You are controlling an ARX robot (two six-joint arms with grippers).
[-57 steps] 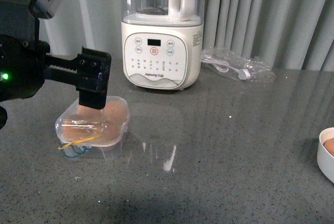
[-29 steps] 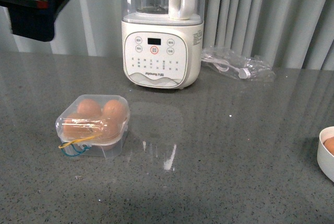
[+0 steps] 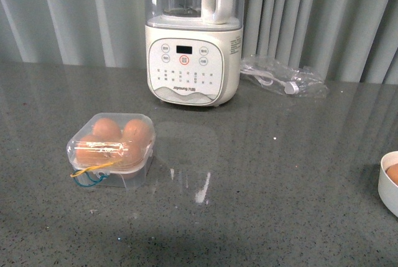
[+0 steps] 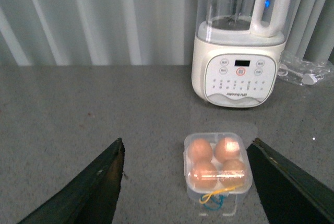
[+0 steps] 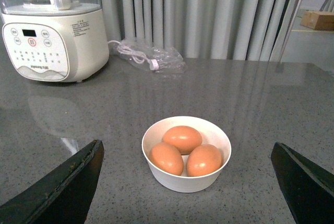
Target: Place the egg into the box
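The box is a small clear plastic case at the left of the grey counter, lid down, with several brown eggs inside and yellow and blue bands at its front. In the left wrist view the box lies below and ahead of my left gripper, which is open and empty and well clear of it. My right gripper is open and empty above a white bowl holding three brown eggs, one being the egg. Neither arm shows in the front view.
A white blender stands at the back of the counter behind the box. A clear bag with a white cable lies to its right. The bowl's rim shows at the counter's right edge. Grey curtains hang behind.
The left arm, which hung over the box a second ago, has drawn up and left out of the front view. The box stays put with its lid down.
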